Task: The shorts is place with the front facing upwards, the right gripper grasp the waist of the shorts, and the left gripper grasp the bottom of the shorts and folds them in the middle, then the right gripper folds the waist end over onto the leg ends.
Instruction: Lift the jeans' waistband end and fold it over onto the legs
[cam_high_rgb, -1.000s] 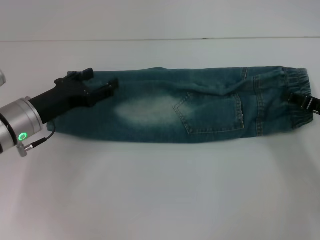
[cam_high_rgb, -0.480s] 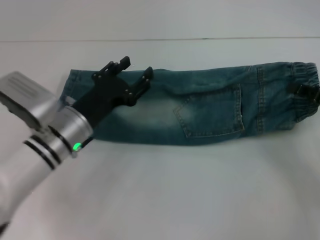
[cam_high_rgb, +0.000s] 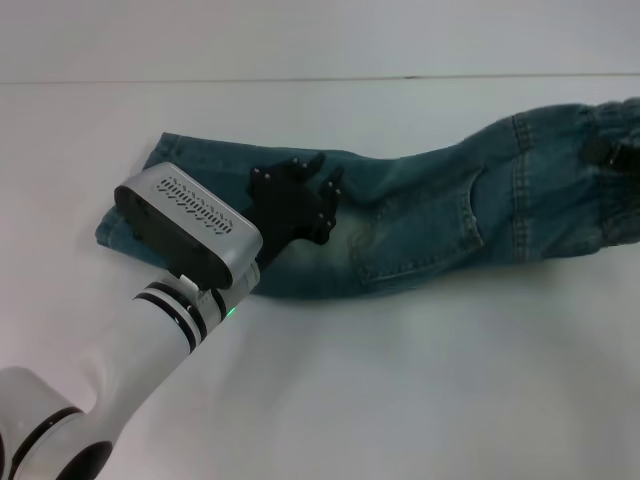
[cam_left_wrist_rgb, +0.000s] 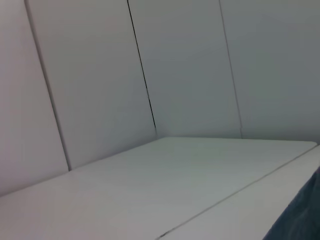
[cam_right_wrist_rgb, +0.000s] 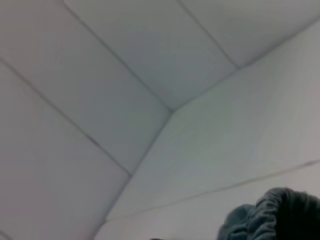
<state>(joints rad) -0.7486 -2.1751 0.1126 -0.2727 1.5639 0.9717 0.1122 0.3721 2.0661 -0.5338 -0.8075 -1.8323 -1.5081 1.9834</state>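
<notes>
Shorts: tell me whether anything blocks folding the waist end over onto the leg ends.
The left gripper and its arm hang over the leg half of the shorts, in the fold's landing area. The right gripper is at the waist. Nothing else lies on the table.

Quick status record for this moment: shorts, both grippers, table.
shorts: denim, already folded lengthwise, lying across the table, back pocket showing, waist end lifted at the right edge
left gripper: above the leg half of the shorts, fingers spread, holding nothing
right gripper: at the waist end, mostly out of frame, grip not visible
waistband: gathered elastic, seen close in the right wrist view
table: white
</notes>
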